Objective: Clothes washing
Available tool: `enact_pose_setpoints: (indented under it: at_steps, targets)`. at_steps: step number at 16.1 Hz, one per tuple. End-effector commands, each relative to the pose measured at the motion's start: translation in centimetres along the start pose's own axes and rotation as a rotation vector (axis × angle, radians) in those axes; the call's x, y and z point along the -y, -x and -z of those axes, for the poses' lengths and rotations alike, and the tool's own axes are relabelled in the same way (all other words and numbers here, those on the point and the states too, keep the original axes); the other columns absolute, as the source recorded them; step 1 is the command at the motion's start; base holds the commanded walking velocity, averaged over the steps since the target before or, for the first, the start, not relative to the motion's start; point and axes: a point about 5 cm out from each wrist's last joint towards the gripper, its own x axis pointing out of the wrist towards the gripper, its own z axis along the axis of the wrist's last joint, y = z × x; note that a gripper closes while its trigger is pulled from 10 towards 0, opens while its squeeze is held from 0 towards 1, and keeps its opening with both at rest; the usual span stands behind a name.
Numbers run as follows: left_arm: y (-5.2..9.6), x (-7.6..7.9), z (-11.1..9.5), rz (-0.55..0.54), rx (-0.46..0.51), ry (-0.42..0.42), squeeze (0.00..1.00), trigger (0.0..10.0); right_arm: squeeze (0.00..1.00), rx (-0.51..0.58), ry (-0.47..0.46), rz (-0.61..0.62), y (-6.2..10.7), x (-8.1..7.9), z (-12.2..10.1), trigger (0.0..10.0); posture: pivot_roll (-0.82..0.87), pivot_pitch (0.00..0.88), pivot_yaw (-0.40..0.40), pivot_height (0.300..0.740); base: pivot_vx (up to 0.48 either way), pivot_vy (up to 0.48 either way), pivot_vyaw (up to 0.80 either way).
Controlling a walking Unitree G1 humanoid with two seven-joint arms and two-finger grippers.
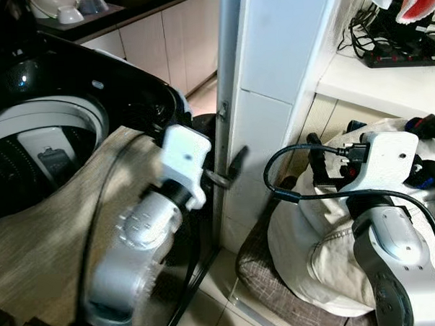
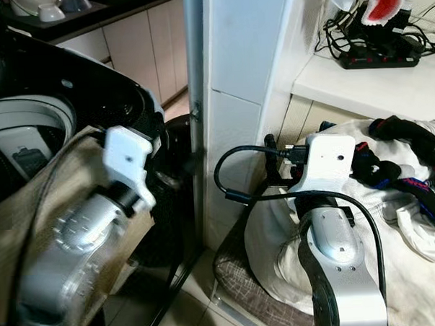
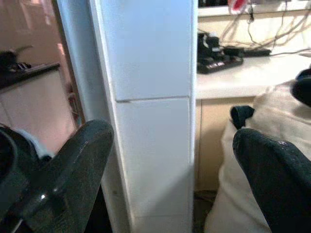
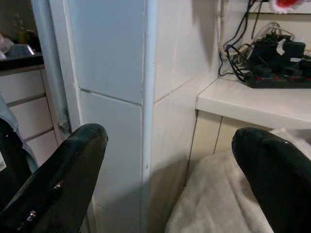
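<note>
1. Two silver arms fill the eye views; a top-loading washing machine [image 1: 43, 134] sits at ten o'clock, a beige cloth [image 1: 40, 236] draped over its front rim; a heap of pale laundry [image 1: 330, 252] lies at four o'clock on a padded seat; a white tiled pillar [image 1: 265, 96] stands between.
2. Left wrist view: the left gripper [image 3: 170, 165] is spread wide, empty, facing the pillar.
3. Right wrist view: the right gripper [image 4: 170, 170] gapes, empty, above the laundry; a power strip [image 4: 279, 73] rests on a white shelf [image 4: 252, 104].

The two eye views look forward and down from the head, over both arms, with the washing machine [image 1: 43, 142] on the left and the laundry pile [image 1: 330, 252] on the right. Each wrist view looks along its own fingers, close to the white tiled pillar [image 3: 150, 111]. All four views share this pillar; the power strip [image 4: 277, 77] on the shelf [image 4: 252, 104] appears in each.
</note>
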Motion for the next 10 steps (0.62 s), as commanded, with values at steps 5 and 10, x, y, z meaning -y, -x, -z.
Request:
enact_pose_setpoints:
  at_steps: [5, 10]
  targets:
    - [0.1, -2.5, 0.6, -0.014, -0.024, -0.02, 0.0, 10.0, 1.0, -0.08, -0.011, 0.266, -0.8, 5.2, 0.4, 10.0, -0.09, 0.011, 0.01, 0.74, 0.0, 0.0, 0.0]
    - [0.5, -2.9, 0.3, 0.087, -0.015, -0.014, 0.0, 10.0, 1.0, -0.118, 0.034, 0.35, -0.3, 7.9, -0.5, 10.0, -0.1, 0.006, 0.008, 0.74, 0.0, 0.0, 0.0]
